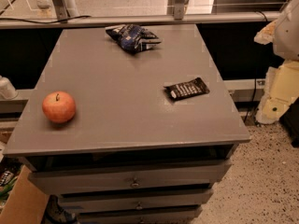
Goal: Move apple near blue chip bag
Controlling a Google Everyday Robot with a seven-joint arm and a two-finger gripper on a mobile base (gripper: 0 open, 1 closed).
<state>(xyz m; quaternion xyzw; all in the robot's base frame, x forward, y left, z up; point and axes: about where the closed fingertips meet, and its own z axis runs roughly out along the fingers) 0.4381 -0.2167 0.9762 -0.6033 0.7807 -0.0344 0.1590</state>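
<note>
The apple [59, 107] is round and red-orange with a short dark stem. It sits near the front left corner of the grey cabinet top [126, 78]. The blue chip bag [132, 36] is wrinkly dark blue foil with white markings and lies at the far edge of the top, near the middle. My gripper [275, 97] is the cream-white shape at the right edge of the camera view. It hangs beside the cabinet, off the top, far from both the apple and the bag, and holds nothing that I can see.
A flat black packet with white lettering [187, 88] lies on the right part of the top. Drawers with small knobs [134, 183] face the front. A metal rail [140, 20] runs behind the cabinet. A cardboard box [21, 202] stands at the lower left on the speckled floor.
</note>
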